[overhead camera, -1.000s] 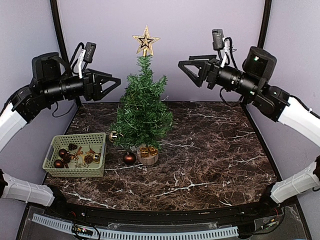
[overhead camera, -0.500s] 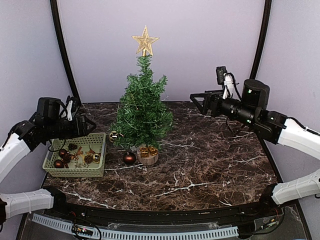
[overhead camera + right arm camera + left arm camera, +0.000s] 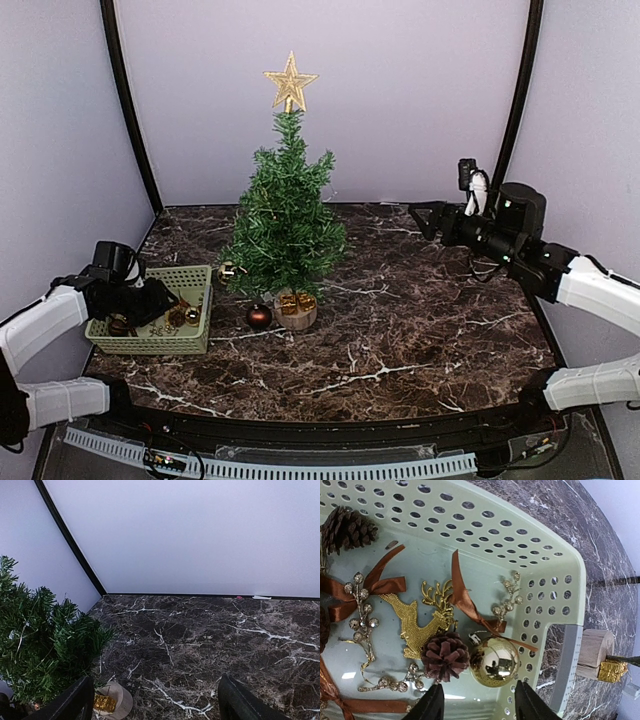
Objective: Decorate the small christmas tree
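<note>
The small tree (image 3: 285, 220), with a gold star (image 3: 290, 80) on top, stands on its wooden stump (image 3: 296, 312) at the left middle of the marble table (image 3: 420, 330), unmoved since a second ago. Both arms, which were then raised level with its upper branches, have dropped. The left gripper (image 3: 479, 687) is now down in the green basket (image 3: 150, 345), its fingers narrower than before but still apart, just over a pine cone (image 3: 445, 656) and a gold ball (image 3: 494, 661) and gripping neither. The right gripper (image 3: 155, 700) hangs lower over the table's right side, fingers wide and empty.
</note>
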Available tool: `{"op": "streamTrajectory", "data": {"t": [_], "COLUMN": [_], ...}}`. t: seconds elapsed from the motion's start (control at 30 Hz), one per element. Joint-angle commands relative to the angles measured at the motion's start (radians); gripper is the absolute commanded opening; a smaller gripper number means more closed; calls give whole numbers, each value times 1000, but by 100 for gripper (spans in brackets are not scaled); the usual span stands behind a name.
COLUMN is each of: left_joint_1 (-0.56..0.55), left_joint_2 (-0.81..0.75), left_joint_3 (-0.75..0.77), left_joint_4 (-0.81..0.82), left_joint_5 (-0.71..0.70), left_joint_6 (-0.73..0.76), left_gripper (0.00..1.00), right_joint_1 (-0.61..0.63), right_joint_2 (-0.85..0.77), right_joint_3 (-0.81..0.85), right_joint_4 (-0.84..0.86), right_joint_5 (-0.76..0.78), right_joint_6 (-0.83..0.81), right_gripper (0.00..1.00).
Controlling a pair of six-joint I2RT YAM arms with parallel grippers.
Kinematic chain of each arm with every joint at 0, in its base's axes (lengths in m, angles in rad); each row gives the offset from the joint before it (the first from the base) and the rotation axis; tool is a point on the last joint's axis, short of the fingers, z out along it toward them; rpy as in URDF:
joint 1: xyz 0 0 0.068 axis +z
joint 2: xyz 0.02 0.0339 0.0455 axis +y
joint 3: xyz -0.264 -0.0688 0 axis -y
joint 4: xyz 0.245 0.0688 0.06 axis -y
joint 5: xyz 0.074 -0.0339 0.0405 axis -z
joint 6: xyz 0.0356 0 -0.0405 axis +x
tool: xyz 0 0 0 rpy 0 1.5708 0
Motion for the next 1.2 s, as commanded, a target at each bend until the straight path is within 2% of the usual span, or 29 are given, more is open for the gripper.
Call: {"op": "streamTrajectory", "data": {"t": [0.0,0.13,0.3,0.63,1.0,1.17], "left_joint_1": [21,22,25,39,39,39], "left_joint_2": [51,96,136,243,275,238], "left_joint_3": [-24,-23,-39,-59,-66,-56], "left_joint_4": [71,69,114,196,238,212], "left_joint_5": [6,-24,-17,-17,-33,-52], "left_joint_6": [-10,8,13,22,25,30], "left_gripper": [50,51,58,59,51,46], "right_joint_1": [-34,-51,-58,-66,-73,-73], "right_joint_2": [-5,9,27,18,-14,-26], "right_joint_3": [-30,-36,-35,-40,-62,-65], "right_joint_4": [78,96,107,102,99,95], "right_joint_5": [-44,-67,-73,-75,-68,-69], "right_joint_6": [43,56,65,75,89,93], "right_gripper": [86,86,85,85,85,84]}}
